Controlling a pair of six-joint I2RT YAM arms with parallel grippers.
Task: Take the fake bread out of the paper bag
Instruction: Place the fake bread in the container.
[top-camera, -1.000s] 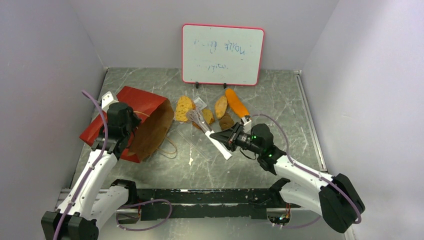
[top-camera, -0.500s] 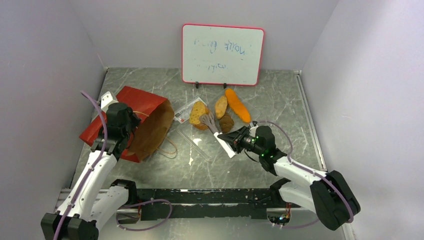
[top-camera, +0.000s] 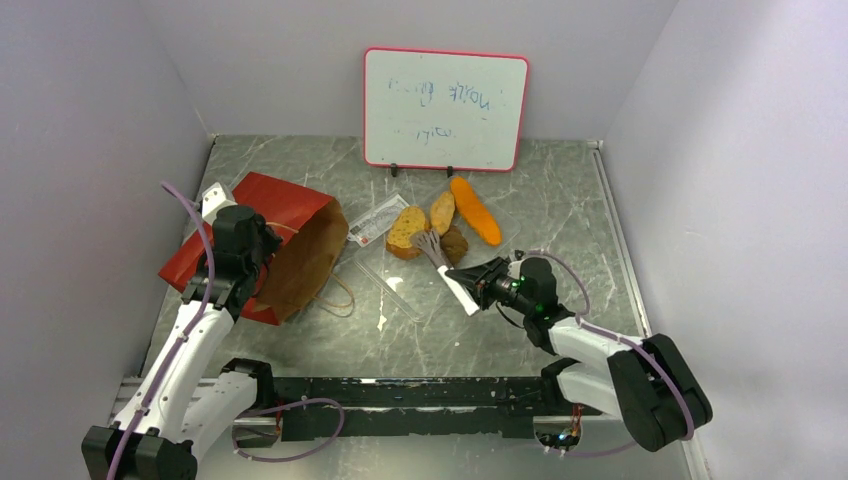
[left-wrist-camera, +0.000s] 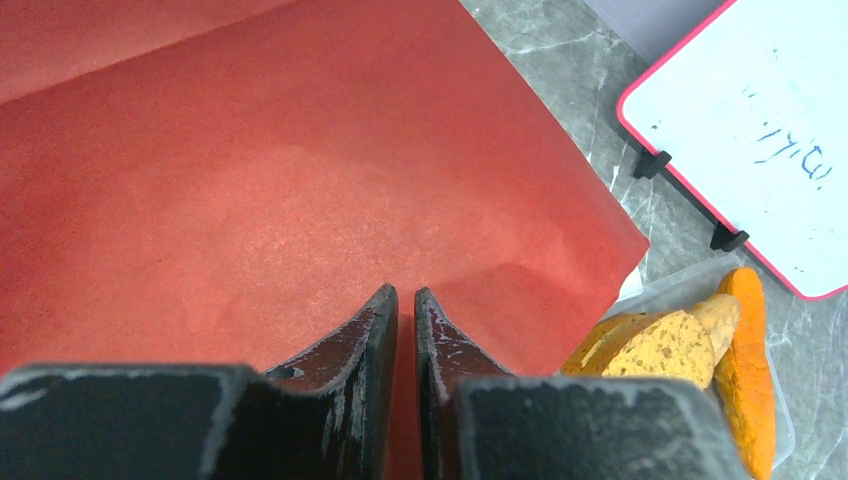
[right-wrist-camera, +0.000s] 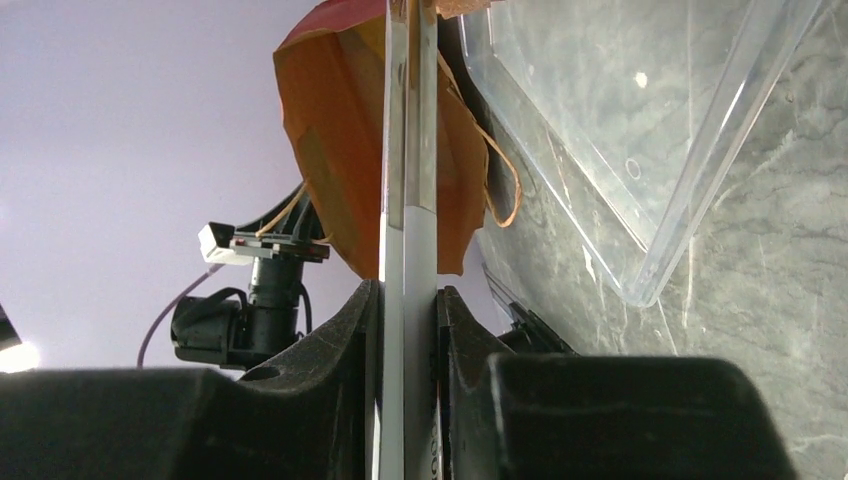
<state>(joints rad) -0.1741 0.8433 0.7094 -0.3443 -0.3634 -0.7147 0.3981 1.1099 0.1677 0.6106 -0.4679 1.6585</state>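
The red paper bag (top-camera: 285, 215) lies on its side at the left, its brown mouth facing right. My left gripper (top-camera: 262, 250) is shut on the bag's rim; the left wrist view shows its tips (left-wrist-camera: 405, 292) pinching the red paper (left-wrist-camera: 300, 180). The orange baguette (top-camera: 474, 210), tan roll (top-camera: 441, 212), dark-brown lump (top-camera: 456, 243) and golden-brown slice (top-camera: 404, 230) lie outside the bag, below the whiteboard. The wedge is not visible. My right gripper (top-camera: 478, 283) holds the flat white handle of a grey-headed spatula; the right wrist view shows it (right-wrist-camera: 405, 290).
A whiteboard (top-camera: 445, 108) stands at the back. A clear tray piece (top-camera: 390, 285) lies flat between the bag and my right gripper, and a label card (top-camera: 368, 232) lies by the bag's mouth. Purple-grey walls close in both sides.
My right gripper has drawn to the right with the spatula in it. The golden-brown slice has moved right, up against the other bread pieces. The left arm and bag have not moved.
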